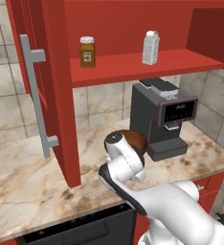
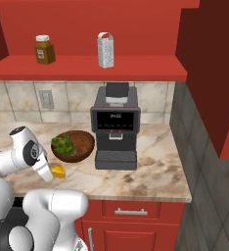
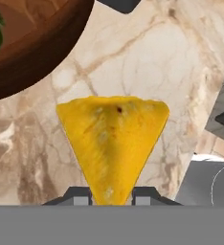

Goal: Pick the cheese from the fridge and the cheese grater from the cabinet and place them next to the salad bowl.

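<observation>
Step in hand, as judged: setting the cheese [image 3: 111, 143] down beside the salad bowl [image 2: 76, 145]. The end effector [image 3: 112, 195] is closed narrowly on the wedge's pointed end, a dark fingertip [image 3: 78, 195] on either side, with the broad edge pointing away from the hand.

Left to right in the right base view: the arm's forearm and wrist come in from the lower left, bent down toward the bench [image 2: 150, 171]; the cheese shows as a small yellow piece at the tip of the hand, low over or on the marble, just beside the bowl's near rim; whether it touches the surface cannot be told. The coffee machine [image 2: 115, 128] stands just right of the bowl.

Recommended handling: confirm the wedge rests on the bench before the fingers part; open fully, then withdraw straight up and back, away from the bowl's wall, so the wedge is not dragged or tipped. Keep the placement clear of the rim.

Pose: elbow folded low over the bench front, wrist pitched steeply downward, hand beside the bowl.

Outstanding: the cheese grater [image 2: 105, 50] stands upright on the shelf of the open cabinet [image 2: 87, 68], to the right of a brown jar [image 2: 44, 49], untouched
</observation>
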